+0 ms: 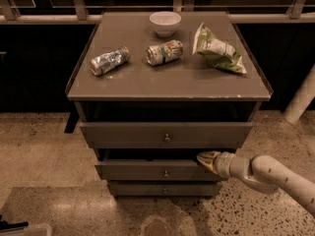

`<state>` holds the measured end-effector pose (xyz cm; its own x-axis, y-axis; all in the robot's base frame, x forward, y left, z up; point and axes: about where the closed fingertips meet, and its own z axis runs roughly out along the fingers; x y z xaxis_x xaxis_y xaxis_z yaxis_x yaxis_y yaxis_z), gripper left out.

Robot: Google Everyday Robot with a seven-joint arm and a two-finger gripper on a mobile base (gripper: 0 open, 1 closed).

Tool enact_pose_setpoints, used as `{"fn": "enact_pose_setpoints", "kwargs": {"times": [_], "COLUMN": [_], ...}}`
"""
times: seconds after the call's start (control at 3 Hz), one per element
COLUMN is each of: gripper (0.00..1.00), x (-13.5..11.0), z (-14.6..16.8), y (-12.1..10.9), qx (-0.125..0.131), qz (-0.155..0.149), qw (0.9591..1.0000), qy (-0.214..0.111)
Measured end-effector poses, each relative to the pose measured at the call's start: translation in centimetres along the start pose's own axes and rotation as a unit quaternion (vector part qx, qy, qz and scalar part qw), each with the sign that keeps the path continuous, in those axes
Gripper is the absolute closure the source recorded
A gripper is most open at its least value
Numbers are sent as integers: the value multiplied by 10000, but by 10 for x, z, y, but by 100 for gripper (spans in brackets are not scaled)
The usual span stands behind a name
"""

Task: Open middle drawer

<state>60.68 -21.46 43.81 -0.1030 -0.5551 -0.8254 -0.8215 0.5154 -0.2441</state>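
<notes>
The grey-brown cabinet has three drawers stacked in its front. The middle drawer (133, 171) is the mid-sized one, with a small round metal knob (166, 173) at its centre. It stands a little way out, with a dark gap above its front. My gripper (207, 160) comes in from the lower right on a white arm (266, 173). Its yellowish tip rests at the top edge of the middle drawer's front, near the right end. The top drawer (123, 134) above it is the widest and stands further out.
On the cabinet top (167, 80) lie a white bowl (165, 22), two crushed cans (109, 60) (164, 52) and a green chip bag (217, 50). The slim bottom drawer (138, 188) sits below. A speckled floor surrounds the cabinet, and a white post (301, 100) stands at the right.
</notes>
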Motion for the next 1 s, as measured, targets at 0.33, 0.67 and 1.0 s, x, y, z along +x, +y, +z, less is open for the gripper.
{"fn": "enact_pose_setpoints", "kwargs": {"times": [0.33, 0.67, 1.0], "gripper": [100, 100, 100], "x": [0, 0, -2], "z": [-1, -5, -13], "y": [2, 6, 11], "qx": [-68, -137, -207], "qz": [16, 63, 127], "qw": [10000, 9999, 9997], "qy": [2, 25, -13]}}
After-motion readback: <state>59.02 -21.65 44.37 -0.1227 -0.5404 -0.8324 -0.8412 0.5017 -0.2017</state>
